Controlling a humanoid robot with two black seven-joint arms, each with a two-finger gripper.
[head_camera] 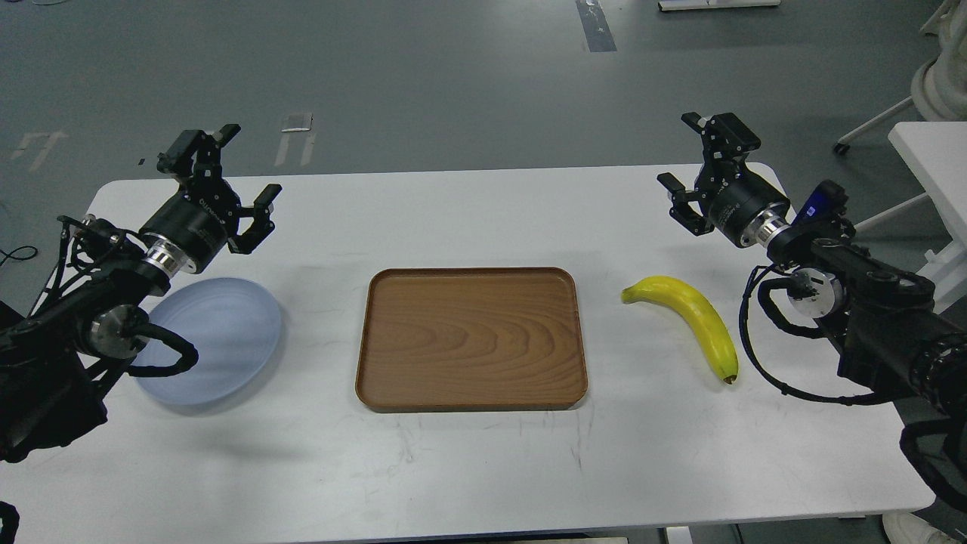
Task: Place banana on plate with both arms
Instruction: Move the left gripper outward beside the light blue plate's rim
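Head view: white desk [468,468] with a brown wooden tray [471,338] at its centre. Banana [691,317] lies flat on the desk right of the tray, stem end toward the tray, dark tip nearer the camera. Plate [219,340] sits on the desk left of the tray, partly covered by the left arm. Left hand [243,168] hangs above the desk, beyond the plate, fingers spread apart, holding nothing. Right hand [684,155] hangs beyond the banana, well apart from it, fingers spread, also holding nothing.
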